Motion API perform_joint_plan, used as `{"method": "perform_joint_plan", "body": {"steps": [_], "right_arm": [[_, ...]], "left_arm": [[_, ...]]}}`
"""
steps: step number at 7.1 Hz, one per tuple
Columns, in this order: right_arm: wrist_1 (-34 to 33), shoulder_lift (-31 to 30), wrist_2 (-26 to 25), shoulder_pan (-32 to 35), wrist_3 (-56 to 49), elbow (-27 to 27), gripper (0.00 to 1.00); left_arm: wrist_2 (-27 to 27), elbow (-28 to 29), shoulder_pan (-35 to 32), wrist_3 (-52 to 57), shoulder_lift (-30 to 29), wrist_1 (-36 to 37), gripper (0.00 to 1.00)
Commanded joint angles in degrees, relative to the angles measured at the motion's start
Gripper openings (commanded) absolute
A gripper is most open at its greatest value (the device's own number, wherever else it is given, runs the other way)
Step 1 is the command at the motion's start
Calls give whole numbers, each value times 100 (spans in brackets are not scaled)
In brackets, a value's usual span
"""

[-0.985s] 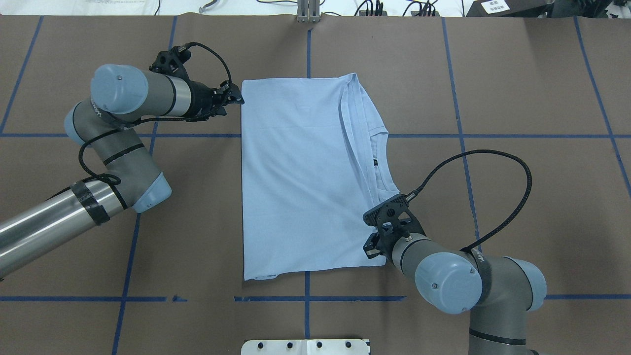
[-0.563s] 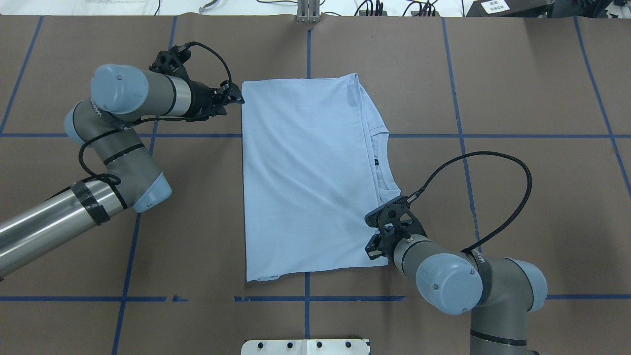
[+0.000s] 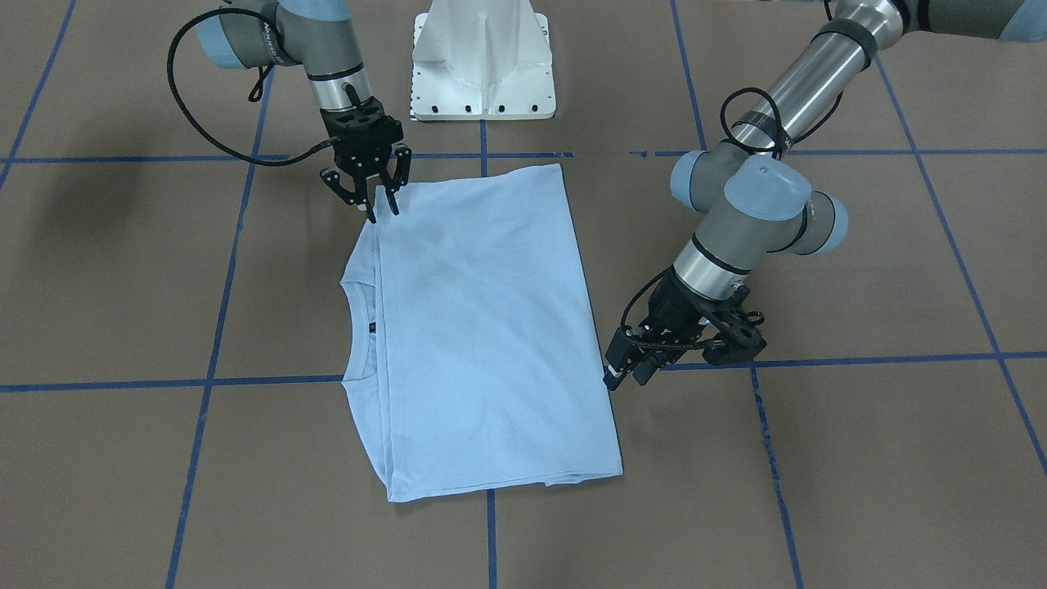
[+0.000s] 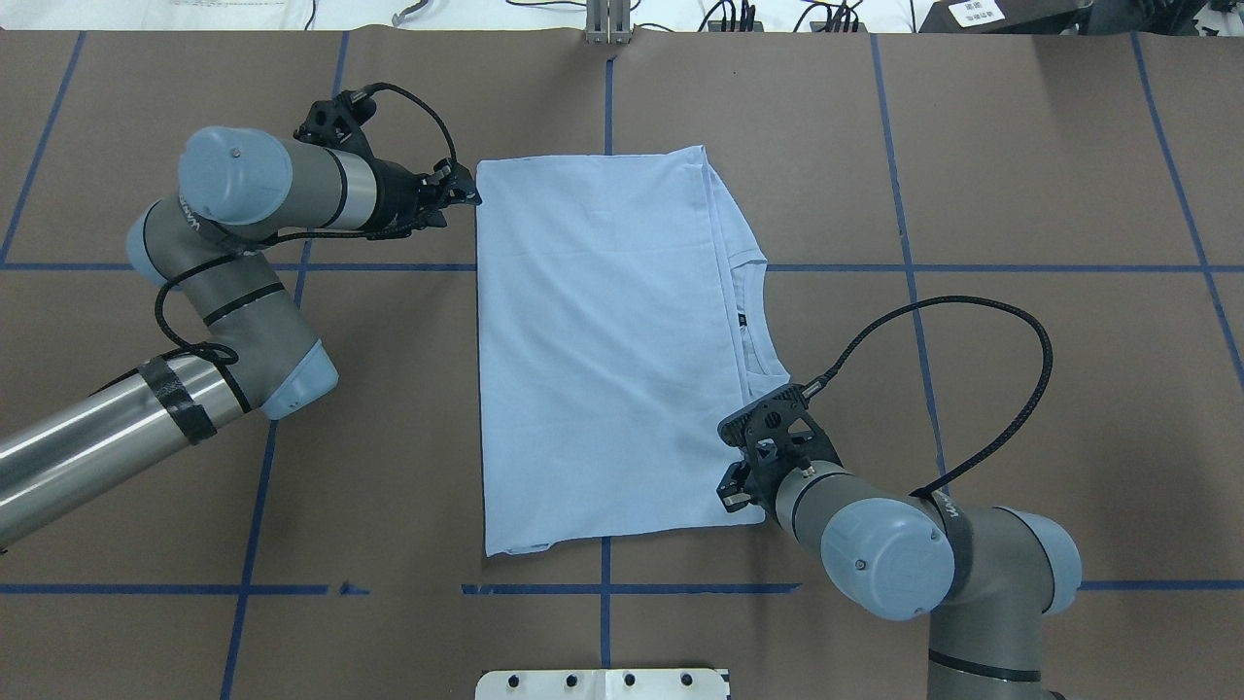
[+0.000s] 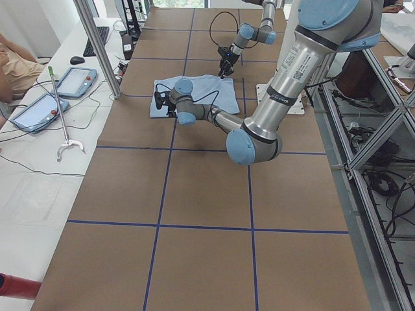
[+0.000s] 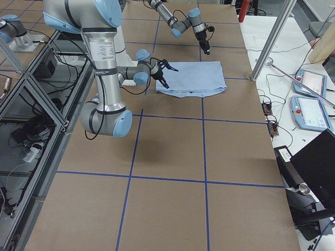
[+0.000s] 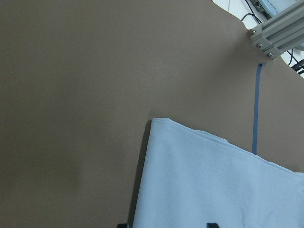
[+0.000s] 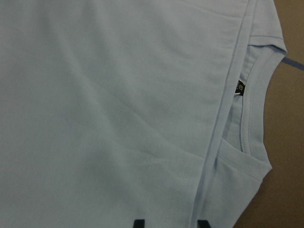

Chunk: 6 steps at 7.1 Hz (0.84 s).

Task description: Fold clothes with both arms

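Overhead exterior view puts the T-shirt (image 4: 603,350) at the middle of the table (image 4: 1020,194). It lies flat, folded to a rectangle, with the collar (image 4: 753,321) at its 3 o'clock edge. My left gripper (image 4: 469,197) sits at the shirt's 11 o'clock corner, just beside the cloth edge. My right gripper (image 3: 383,211) stands over the 5 o'clock corner, by the shoulder. Both have their fingers spread apart and hold nothing. Each wrist camera shows two dark fingertips wide of each other at its lower border, with cloth lying loose between them.

I judge the shirt light, soft and limp. It will sag and crease wherever it is unsupported. The stacked layers may slide over one another, so a pinch has to catch every layer at once. The corners by my grippers look like the sound places to take hold, right at the folded edges. Both should be lifted together and level so that the next crease lands straight.

Some things I cannot read. The sleeves are tucked out of sight, and no chest print shows. The neck label (image 8: 240,88) is a small dark patch, its marking too small to make out. From above, my right wrist covers its own fingertips. I cannot tell whether either pair of tips touches the cloth or hovers just over it.
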Motion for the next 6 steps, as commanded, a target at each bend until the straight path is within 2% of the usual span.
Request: {"method": "perform_joint_plan", "body": {"steps": [1,2,3,4,6], "right_arm": [[-1,-21,-3,-8,1003,43,83],[-28,-13,6,-34,1520,0,87],[-37,22,6,-112,2282,-27,99],[-45,66,15,-183,3046,-44,98],[-63,58,76,-245,3510,-53,98]], "left_arm": [[0,0,0,0,2,0,63],[0,0,0,0,-7,0,63],[0,0,0,0,-7,0,63],[9,0,0,0,-7,0,63],[9,0,0,0,-7,0,63]]}}
